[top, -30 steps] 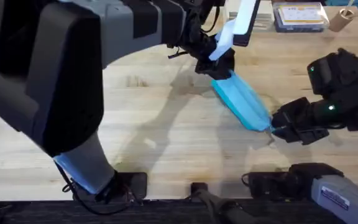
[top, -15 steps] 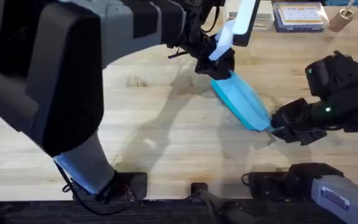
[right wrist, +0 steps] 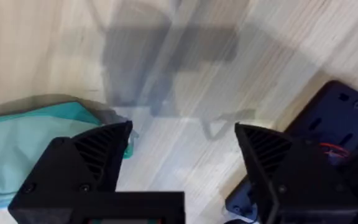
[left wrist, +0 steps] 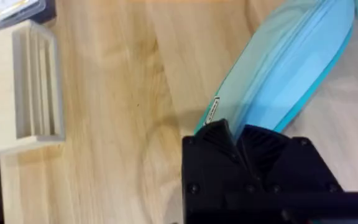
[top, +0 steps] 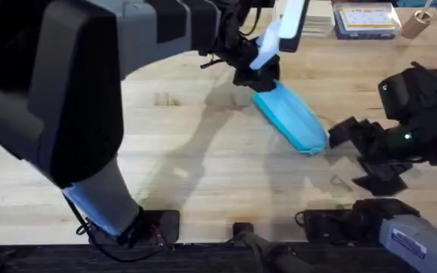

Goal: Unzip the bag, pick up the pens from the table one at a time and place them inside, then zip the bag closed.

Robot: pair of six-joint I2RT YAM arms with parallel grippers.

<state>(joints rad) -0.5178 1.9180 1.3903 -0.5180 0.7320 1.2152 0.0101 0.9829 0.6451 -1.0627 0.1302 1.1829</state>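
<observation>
Bag (top: 290, 121) lies slantwise at mid-table (top: 203, 167), its far end pinched in the clenched left gripper (top: 250, 74), while the right gripper (top: 359, 152) gapes wide beside its near end.

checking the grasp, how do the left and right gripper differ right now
The left gripper is shut on the far end of the bag; the right gripper is open and holds nothing. The left touches the bag, while the right sits just off its near end, apart from it. In the overhead view the left arm reaches far across the table; the right stays by its own side. Both have black fingers.
</observation>
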